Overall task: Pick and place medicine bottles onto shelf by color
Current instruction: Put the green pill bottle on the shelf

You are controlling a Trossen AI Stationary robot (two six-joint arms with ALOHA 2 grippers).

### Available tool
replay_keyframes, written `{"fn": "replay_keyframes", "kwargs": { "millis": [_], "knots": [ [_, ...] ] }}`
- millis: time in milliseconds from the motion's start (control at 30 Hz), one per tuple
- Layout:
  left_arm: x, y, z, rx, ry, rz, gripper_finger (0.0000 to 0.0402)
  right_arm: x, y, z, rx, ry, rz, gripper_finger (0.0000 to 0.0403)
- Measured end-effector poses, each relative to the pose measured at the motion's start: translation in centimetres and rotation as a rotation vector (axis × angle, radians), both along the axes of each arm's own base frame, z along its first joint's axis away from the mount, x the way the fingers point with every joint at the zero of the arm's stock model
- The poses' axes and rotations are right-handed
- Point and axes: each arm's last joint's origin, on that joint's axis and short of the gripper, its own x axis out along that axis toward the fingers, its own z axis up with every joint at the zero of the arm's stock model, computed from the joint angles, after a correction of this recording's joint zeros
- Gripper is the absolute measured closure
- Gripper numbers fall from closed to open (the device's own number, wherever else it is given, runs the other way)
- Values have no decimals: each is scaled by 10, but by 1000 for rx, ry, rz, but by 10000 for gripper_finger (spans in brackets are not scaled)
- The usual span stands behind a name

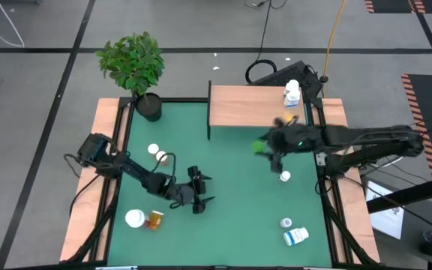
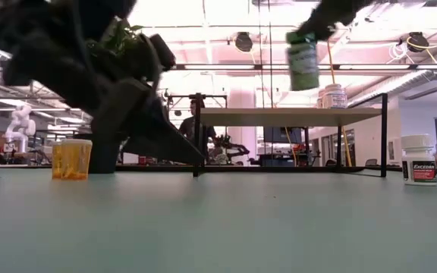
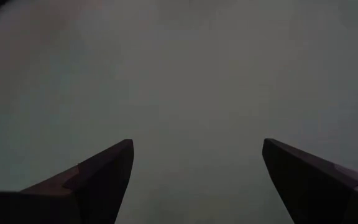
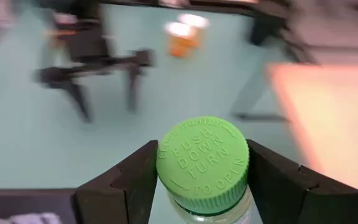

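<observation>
Just short of the light-wood shelf point(image 1: 246, 105), right gripper point(image 4: 202, 186) clamped on green-capped clear plastic bottle point(image 4: 202, 167), held high to clear its edge. Left gripper point(image 1: 201, 192) open, idle, mid-table.

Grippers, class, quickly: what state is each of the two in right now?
Left gripper: open, empty, low over the green table.
Right gripper: shut on the green-capped clear plastic bottle, held in the air.

Green-capped bottle point(image 4: 202, 167) in dark right pincer point(image 4: 201, 180); amber bottle point(image 2: 71, 158); green table point(image 1: 231, 195); light-wood shelf point(image 1: 246, 106).
</observation>
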Motion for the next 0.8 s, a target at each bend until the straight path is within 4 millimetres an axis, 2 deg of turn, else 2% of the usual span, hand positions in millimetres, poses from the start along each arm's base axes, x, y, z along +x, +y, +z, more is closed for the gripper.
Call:
{"fn": "replay_keyframes", "kwargs": {
  "millis": [167, 300, 567, 800],
  "knots": [
    [6, 20, -1, -38, 19, 11, 41, -42, -29, 12, -102, 11, -361, 193],
    [8, 27, -2, -62, 26, 28, 41, -62, -45, 17, -131, 4, -518, 193],
    [4, 21, -4, -65, 57, 19, 41, -79, -66, -3, -111, 16, -684, 193],
    [4, 21, -5, -65, 61, 18, 41, -83, -72, -2, -57, -38, -641, 193]
  ]
}}
